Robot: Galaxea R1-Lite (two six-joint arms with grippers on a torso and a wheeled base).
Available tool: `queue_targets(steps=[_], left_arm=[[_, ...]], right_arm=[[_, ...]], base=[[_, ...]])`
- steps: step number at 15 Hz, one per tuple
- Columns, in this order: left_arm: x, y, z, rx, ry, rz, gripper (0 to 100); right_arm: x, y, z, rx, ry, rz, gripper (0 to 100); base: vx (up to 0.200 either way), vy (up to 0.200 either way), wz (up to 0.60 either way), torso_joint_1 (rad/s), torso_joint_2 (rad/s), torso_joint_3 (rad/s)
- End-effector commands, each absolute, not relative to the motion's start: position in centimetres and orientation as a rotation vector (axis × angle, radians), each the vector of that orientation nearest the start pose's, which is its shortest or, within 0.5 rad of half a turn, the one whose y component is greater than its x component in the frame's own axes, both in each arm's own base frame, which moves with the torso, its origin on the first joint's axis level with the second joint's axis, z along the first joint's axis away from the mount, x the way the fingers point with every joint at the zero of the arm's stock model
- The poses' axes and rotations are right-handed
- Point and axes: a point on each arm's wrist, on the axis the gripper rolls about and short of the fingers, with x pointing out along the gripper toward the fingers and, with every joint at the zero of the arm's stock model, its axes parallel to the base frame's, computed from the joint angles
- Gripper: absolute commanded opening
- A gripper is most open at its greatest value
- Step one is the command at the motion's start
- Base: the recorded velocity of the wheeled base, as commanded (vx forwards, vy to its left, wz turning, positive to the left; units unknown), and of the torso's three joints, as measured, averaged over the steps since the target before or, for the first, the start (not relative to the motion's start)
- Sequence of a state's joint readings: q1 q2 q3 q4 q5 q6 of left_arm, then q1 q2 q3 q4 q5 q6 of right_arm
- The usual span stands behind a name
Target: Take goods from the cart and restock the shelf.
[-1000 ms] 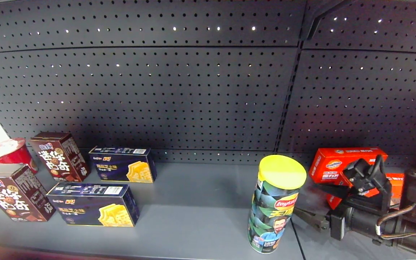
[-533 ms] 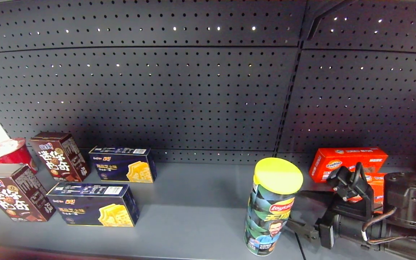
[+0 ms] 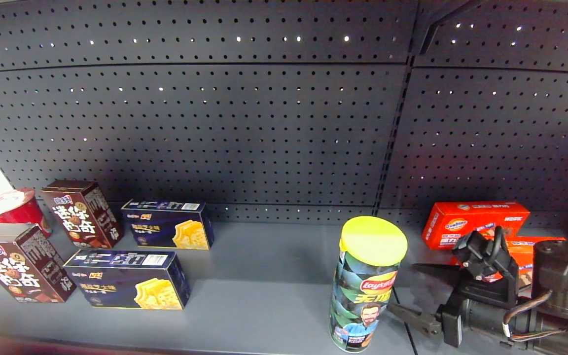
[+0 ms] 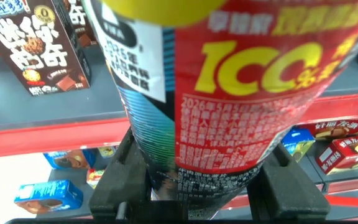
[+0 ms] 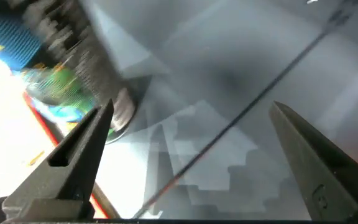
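Reading chip can [image 3: 368, 283] upright near shelf [image 3: 264, 276] front edge, right gripper [image 3: 414, 294] wide open just beside it. Left gripper [image 4: 204, 186] clamps red can [image 4: 241, 93]. Light, slick tubes, tippy: I'd grip mid-body.

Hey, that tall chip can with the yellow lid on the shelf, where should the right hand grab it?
Grip the chip can around the middle of its round body, coming in level from the robot's right, where the open right hand sits. It stands upright, and its flat yellow lid likely offers no hold.
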State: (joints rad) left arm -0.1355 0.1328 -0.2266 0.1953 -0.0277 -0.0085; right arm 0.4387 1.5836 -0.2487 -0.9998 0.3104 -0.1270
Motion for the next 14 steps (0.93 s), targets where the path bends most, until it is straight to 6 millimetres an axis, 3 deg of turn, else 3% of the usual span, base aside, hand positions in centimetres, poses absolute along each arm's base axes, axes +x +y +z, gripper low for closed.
queue_targets(steps=[1,3,4,6,9,10,13,14], left_arm=[[-3.1,0.4,13.9,0.010,0.055,-0.174,0],[-2.2,0.1,16.7,0.047,0.064,-0.233,0],[-1.0,-0.2,19.4,0.050,0.067,-0.328,0],[2.0,-1.0,22.1,0.043,0.095,-0.452,0],[6.7,-2.1,23.7,0.035,0.118,-0.595,0],[9.2,-3.1,24.4,0.039,0.116,-0.698,0],[13.5,-5.0,24.5,0.030,0.199,-0.778,0],[14.0,-5.1,24.5,0.029,0.203,-0.779,0]], right_arm=[[18.4,9.1,12.7,-0.135,0.237,0.752,100],[17.9,9.0,12.7,-0.138,0.230,0.755,100],[17.6,8.9,12.3,-0.141,0.248,0.752,100],[17.9,9.0,12.2,-0.142,0.254,0.737,100],[17.9,8.9,11.9,-0.148,0.271,0.709,100],[17.7,8.8,11.6,-0.148,0.282,0.704,100],[17.2,8.3,11.3,-0.147,0.299,0.692,100],[17.2,8.3,11.3,-0.147,0.300,0.692,100]], base=[[0.000,0.000,0.00,0.000,0.00,0.000],[0.000,0.000,0.00,0.000,0.00,0.000],[0.000,0.000,0.00,0.000,0.00,0.000],[0.000,0.000,0.00,0.000,0.00,0.000],[0.000,0.000,0.00,0.000,0.00,0.000],[0.000,0.000,0.00,0.000,0.00,0.000],[0.000,0.000,0.00,0.000,0.00,0.000],[0.000,0.000,0.00,0.000,0.00,0.000]])
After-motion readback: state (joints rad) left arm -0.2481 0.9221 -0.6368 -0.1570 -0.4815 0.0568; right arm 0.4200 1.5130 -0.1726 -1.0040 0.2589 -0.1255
